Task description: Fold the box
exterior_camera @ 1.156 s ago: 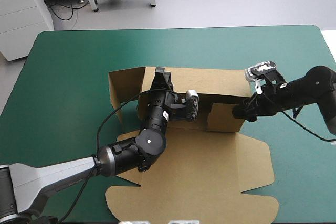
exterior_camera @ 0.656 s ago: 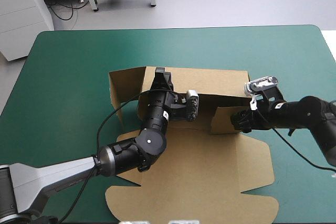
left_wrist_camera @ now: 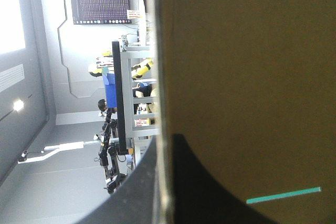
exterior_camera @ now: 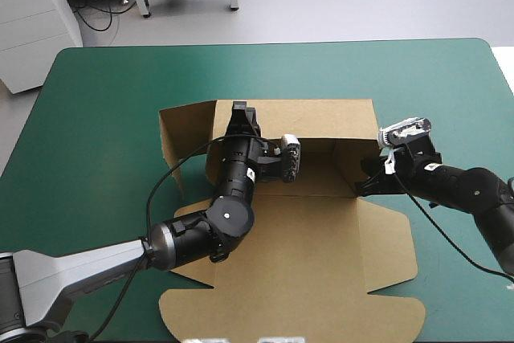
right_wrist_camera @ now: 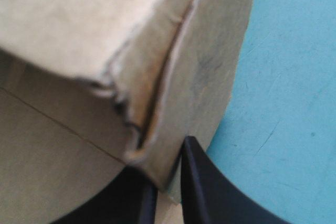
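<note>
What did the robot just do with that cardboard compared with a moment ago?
The right gripper, now closing on the box, swung the short side flap outward to the right, exposing the tray's inside. The left gripper kept its hold on the far wall, which shifted slightly away. The flat lid stayed put.

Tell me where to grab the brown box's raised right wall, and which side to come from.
Pinch the right wall of the box at its near end, coming in from the robot's right, one finger on each face. It stands upright as a thin sheet, so only an edge pinch fits. The right pincer is closing on it there.
</note>
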Robot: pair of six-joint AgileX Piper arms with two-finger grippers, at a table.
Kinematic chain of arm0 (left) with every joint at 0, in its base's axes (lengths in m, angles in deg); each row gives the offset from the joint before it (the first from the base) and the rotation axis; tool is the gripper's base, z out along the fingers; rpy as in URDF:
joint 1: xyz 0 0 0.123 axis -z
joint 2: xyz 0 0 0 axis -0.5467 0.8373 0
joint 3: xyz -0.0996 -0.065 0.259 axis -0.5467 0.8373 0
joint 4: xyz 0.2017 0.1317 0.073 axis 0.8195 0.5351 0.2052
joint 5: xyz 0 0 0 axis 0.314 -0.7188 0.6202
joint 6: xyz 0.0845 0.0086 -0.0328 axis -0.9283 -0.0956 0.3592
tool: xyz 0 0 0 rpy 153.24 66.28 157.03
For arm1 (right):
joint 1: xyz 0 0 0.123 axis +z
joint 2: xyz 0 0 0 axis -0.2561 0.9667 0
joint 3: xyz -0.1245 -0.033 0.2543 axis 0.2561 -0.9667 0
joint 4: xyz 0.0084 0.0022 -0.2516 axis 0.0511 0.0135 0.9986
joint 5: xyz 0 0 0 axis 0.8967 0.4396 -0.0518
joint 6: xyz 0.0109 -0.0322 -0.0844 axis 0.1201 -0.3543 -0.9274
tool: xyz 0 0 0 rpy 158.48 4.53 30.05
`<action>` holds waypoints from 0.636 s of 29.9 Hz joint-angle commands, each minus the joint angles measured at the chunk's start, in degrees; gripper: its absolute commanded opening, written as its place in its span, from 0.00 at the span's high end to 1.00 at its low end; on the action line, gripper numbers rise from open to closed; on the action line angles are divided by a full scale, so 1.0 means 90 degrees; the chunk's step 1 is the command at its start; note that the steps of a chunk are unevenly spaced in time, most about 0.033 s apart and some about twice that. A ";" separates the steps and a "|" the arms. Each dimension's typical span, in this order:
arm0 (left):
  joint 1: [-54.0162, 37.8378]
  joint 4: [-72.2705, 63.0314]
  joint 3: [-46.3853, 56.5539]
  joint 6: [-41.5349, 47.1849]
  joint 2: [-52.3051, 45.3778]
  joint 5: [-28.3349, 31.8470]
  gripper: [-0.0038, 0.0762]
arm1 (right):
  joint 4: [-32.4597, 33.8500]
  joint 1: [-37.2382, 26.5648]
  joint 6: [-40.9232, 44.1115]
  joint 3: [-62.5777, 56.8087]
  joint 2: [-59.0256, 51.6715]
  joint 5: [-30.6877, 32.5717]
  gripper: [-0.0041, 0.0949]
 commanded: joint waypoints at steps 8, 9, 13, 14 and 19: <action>0.0062 0.0617 -0.0171 0.0091 -0.0269 0.0096 0.99 | -0.1029 0.0026 -0.0588 0.0188 -0.0156 -0.0684 0.98; 0.0062 0.0617 -0.0171 0.0091 -0.0269 0.0108 0.99 | -0.1029 0.0026 -0.0588 0.0188 -0.0156 -0.0684 0.98; 0.0062 0.0655 -0.0171 0.0326 -0.0269 0.0121 0.99 | -0.1029 0.0026 -0.0619 0.0188 -0.0156 -0.0684 0.98; 0.0062 0.0671 -0.0171 0.0351 -0.0269 0.0133 0.99 | -0.1029 0.0026 -0.0619 0.0188 -0.0156 -0.0696 0.98; 0.0062 0.0741 -0.0171 0.0322 -0.0269 0.0209 0.98 | -0.1002 0.0026 -0.0619 0.0188 0.0024 -0.0696 0.98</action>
